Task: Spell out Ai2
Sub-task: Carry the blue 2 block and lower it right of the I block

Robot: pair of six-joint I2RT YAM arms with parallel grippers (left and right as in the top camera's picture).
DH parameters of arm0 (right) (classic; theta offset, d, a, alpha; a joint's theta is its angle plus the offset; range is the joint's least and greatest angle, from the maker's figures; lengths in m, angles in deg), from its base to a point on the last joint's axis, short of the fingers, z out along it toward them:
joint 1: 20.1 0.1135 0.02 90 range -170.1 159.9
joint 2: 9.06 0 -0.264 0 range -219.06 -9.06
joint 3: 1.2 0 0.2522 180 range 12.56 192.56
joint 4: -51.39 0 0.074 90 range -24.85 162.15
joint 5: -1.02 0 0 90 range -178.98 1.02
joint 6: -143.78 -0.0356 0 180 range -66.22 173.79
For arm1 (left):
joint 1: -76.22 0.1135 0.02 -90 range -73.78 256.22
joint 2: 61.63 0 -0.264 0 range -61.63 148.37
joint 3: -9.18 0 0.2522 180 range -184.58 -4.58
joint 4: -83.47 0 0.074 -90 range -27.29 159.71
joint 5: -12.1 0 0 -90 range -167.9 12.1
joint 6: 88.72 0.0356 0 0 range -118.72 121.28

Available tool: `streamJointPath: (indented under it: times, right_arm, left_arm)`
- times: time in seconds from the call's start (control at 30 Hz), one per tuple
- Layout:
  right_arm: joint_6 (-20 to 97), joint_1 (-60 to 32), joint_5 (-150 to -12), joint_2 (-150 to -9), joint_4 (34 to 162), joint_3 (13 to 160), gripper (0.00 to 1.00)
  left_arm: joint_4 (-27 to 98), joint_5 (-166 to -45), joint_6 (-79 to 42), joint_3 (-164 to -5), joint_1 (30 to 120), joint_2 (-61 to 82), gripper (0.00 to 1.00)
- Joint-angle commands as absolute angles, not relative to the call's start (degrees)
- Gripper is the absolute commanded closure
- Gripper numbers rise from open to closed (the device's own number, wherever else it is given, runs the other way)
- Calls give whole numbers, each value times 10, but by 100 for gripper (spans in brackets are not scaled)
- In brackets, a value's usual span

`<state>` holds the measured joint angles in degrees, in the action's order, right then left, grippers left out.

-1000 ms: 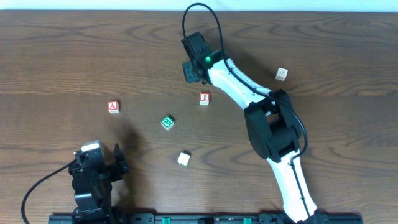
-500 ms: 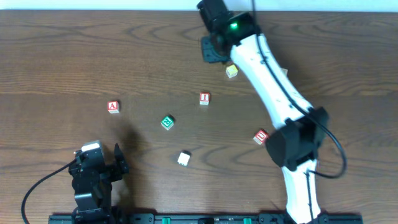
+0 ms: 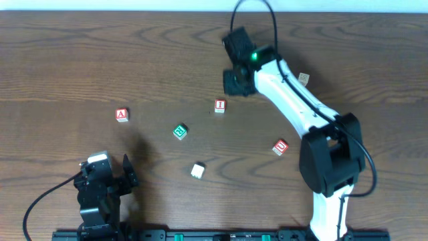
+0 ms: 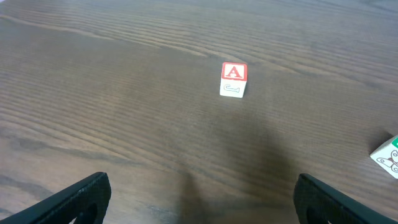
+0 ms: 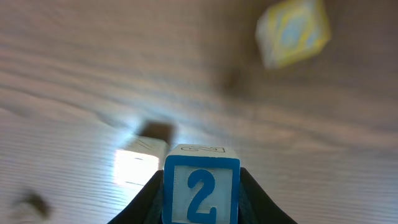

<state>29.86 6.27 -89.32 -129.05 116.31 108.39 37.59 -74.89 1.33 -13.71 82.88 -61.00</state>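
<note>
One blue 2 block (image 5: pixel 201 185) sits gripped by the right end effector (image 5: pixel 200 198).

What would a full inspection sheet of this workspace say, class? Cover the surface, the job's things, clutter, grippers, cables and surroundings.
Surface: dark wood-grain table; no spills seen.
Job's things: A block at left and I block mid-table, apart; 2 block in the right gripper.
Clutter: green block, cream block, red block, pale block beside the right arm; a blurred yellow block in the right wrist view.
Grippers: right gripper shut on the 2 block; left gripper open, empty.
Cables: black cable looping over the right arm; second cable to the left of the left arm.
Surroundings: white strip beyond the far edge; black rail along the near edge.
</note>
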Motion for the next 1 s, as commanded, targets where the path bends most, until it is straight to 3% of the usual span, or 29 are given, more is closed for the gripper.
streamJointPath:
  times: [0.0,0.77,0.97]
  right_arm:
    - [279,48,-854,-1283,1150,1053,99]
    - [264,89,-910,-1283,1139,1036,99]
    - [263,89,-913,-1283,1128,1026,93]
  left_arm:
    - [376,-744,20,-130,831,-613,5]
    - [376,-744,20,-130,831,-613,5]
    - [376,-744,20,-130,831,-613,4]
